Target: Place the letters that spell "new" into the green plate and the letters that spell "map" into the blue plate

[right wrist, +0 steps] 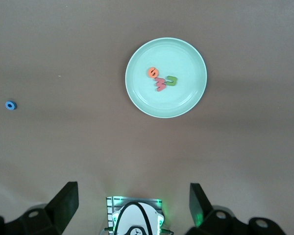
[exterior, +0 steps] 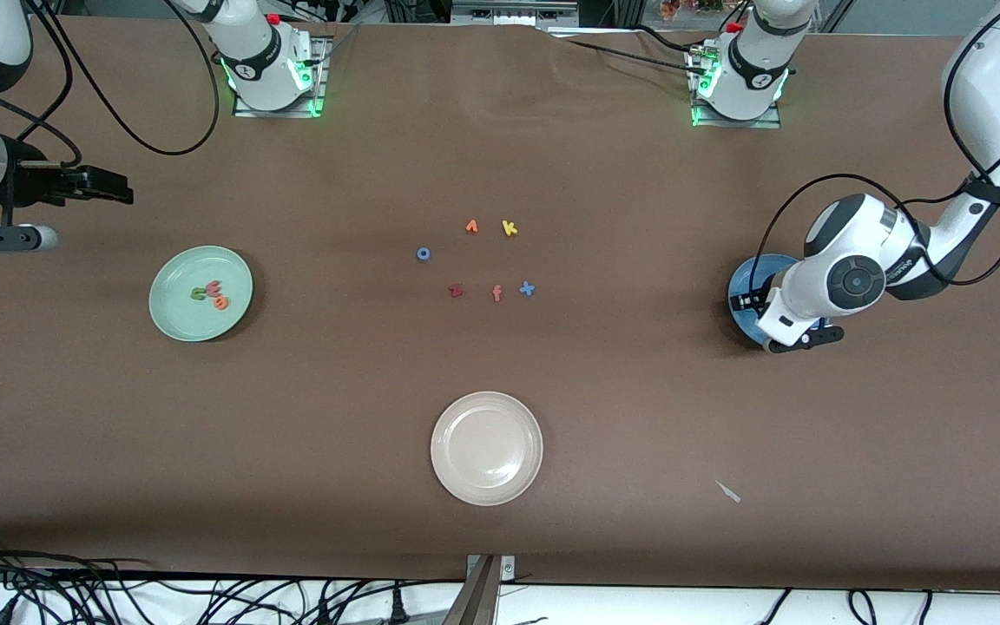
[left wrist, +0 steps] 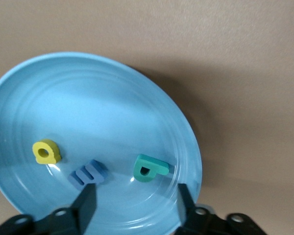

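Left wrist view shows the left gripper (left wrist: 134, 208) with jaws apart and empty over the blue plate (left wrist: 88, 88) by the table's left-arm edge, holding yellow a (left wrist: 46, 152), blue m (left wrist: 88, 174) and teal p (left wrist: 149, 168). Toward the right-arm edge, the green plate (exterior: 172, 317) holds green n (exterior: 199, 293), orange e (exterior: 220, 303) and red-pink w (exterior: 213, 286). The right gripper (right wrist: 132, 205) waits high over that end, jaws wide and empty.

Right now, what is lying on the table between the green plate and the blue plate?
In the front view, six loose letters sit between the green plate and the blue plate: a blue o, orange letter, yellow k, dark red z, salmon f and blue x.
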Controlling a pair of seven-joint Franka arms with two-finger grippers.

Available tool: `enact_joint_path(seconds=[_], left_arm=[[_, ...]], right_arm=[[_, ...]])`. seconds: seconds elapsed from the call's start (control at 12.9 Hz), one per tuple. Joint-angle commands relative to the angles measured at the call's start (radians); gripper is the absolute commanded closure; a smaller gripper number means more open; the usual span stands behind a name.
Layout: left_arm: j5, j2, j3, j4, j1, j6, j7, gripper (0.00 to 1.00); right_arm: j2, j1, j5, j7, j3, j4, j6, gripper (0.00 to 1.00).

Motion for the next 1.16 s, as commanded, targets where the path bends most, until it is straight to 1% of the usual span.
enact_joint_path(seconds=[0.0, 0.15, 0.31, 0.39, 0.46, 0.54, 0.85, 1.01, 1.08], left_arm=[[0.015, -0.031, -0.031, 0.054, 0.015, -0.014, 0.057, 0.0], [0.011, -0.049, -0.055, 0.099, 0.025, -0.05, 0.097, 0.0], [0.008, -0.059, -0.078, 0.174, 0.025, -0.142, 0.135, 0.0], [0.002, -0.059, -0.118, 0.223, 0.028, -0.188, 0.154, 0.0], [-0.032, -0.059, -0.129, 0.27, 0.033, -0.225, 0.175, 0.0], [-0.058, -0.065, -0.138, 0.309, 0.035, -0.254, 0.201, 0.0], [-0.061, -0.072, -0.151, 0.468, 0.021, -0.386, 0.237, 0.0], [-0.061, -0.072, -0.181, 0.519, 0.024, -0.406, 0.234, 0.0], [-0.061, -0.072, -0.183, 0.544, 0.024, -0.414, 0.234, 0.0]], right_arm=[[-0.001, -0.009, 0.017, 0.013, 0.004, 0.017, -0.012, 0.0], [-0.001, -0.009, 0.017, 0.013, 0.006, 0.017, -0.01, 0.0], [0.001, -0.009, 0.017, 0.015, 0.004, 0.019, -0.012, 0.0], [0.001, -0.009, 0.017, 0.015, 0.006, 0.019, -0.01, 0.0], [0.001, -0.009, 0.017, 0.015, 0.006, 0.019, -0.01, 0.0], [0.001, -0.009, 0.017, 0.015, 0.004, 0.019, -0.01, 0.0], [0.001, -0.015, 0.014, 0.004, 0.001, 0.022, -0.018, 0.0], [0.019, -0.016, 0.014, 0.002, 0.003, 0.071, -0.024, 0.0], [0.025, -0.016, 0.016, 0.004, 0.003, 0.091, -0.044, 0.0]])
